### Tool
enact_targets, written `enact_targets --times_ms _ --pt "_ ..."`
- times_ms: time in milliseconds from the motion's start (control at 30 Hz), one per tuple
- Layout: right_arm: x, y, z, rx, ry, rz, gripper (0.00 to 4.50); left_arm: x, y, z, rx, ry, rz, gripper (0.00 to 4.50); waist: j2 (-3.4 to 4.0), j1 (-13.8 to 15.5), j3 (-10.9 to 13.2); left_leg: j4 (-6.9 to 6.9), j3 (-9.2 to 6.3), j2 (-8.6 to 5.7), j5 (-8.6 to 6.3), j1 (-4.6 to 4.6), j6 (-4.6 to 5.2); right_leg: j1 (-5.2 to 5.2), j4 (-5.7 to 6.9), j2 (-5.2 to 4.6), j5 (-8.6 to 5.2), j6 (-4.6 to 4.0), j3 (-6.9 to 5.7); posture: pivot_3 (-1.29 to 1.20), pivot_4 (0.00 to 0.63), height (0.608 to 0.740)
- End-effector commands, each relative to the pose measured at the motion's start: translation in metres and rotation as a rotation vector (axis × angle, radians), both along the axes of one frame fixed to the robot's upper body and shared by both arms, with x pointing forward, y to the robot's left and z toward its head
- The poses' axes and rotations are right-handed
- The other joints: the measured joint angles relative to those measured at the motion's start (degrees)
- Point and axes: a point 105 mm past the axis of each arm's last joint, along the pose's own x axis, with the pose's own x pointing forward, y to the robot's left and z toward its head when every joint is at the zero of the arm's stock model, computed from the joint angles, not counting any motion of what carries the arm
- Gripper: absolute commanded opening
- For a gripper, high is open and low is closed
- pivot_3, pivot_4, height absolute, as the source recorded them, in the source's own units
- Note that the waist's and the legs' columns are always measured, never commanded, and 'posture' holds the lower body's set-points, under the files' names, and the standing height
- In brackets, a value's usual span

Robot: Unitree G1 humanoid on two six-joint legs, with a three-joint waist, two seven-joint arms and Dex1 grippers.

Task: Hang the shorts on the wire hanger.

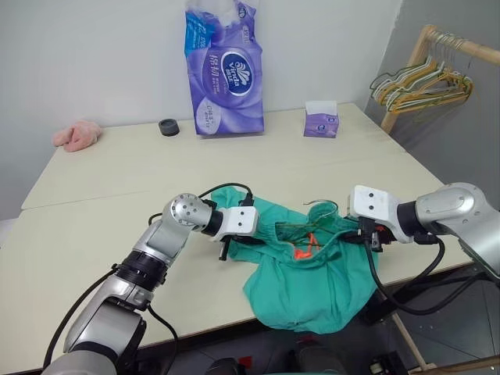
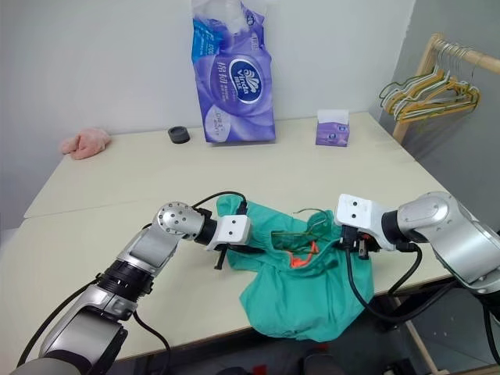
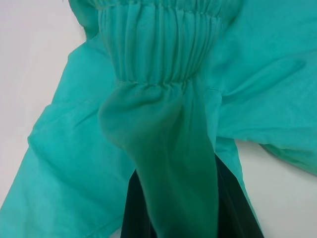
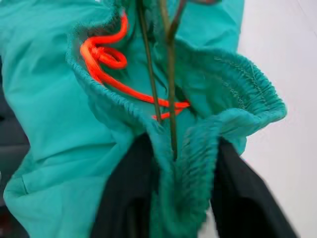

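Teal-green shorts [image 1: 312, 273] with an orange drawstring [image 4: 106, 62], olive-green wire hanger [image 4: 171, 89], cream table [image 1: 117, 172], purple tissue pack [image 1: 223, 74], pink cloth [image 1: 76, 135].

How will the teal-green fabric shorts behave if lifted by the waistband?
The teal-green fabric shorts probably flop: their legs already drape over the table edge. The gathered waistband likely stretches and folds between the black fingers.

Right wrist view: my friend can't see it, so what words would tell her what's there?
Teal shorts fill the view, their gathered waistband bunched between the right pincer and its two black fingers. A thin olive wire hanger pokes down into the waistband, beside a bright orange drawstring.
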Motion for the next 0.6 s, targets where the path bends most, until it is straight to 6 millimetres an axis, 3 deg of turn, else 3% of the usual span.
enact_targets --times_ms 33,167,233,367,600 --pt "-0.006 -0.004 0.015 -0.024 -0.054 0.036 2.97 0.003 -0.01 0.003 -0.009 -0.038 -0.003 0.0 0.0 0.1 0.0 0.0 0.0 -0.01 0.0 0.0 0.0 0.0 0.0 -0.01 0.0 0.0 -0.01 -0.27 0.028 0.74" --pt "-0.014 -0.011 0.017 -0.01 -0.027 0.01 4.41 0.002 -0.011 0.0 -0.011 -0.039 -0.001 0.0 0.0 0.0 0.0 0.0 0.01 -0.02 0.0 -0.01 0.0 0.0 0.0 -0.03 0.0 0.0 -0.02 -0.27 0.03 0.74" --pt "-0.017 -0.013 0.018 0.013 -0.014 -0.013 4.48 0.002 -0.011 0.0 -0.011 -0.039 0.0 0.0 0.01 0.0 0.0 -0.02 -0.01 0.0 0.0 0.0 0.0 0.0 0.0 -0.03 0.0 0.0 -0.04 -0.27 0.033 0.74" --pt "-0.013 -0.03 0.017 0.13 -0.024 -0.238 4.48 0.001 -0.01 -0.002 -0.015 -0.034 0.003 0.0 -0.01 0.1 0.0 -0.01 -0.01 0.0 0.0 -0.01 0.0 0.02 0.01 -0.04 0.0 0.0 -0.03 -0.27 0.042 0.74" --pt "-0.015 -0.047 -0.015 0.256 0.043 -0.483 4.48 0.001 -0.009 0.001 -0.022 -0.035 0.005 0.0 -0.02 0.1 0.0 -0.02 0.0 -0.01 0.0 0.0 0.0 0.03 0.03 -0.05 0.0 -0.01 -0.02 -0.27 0.044 0.74"
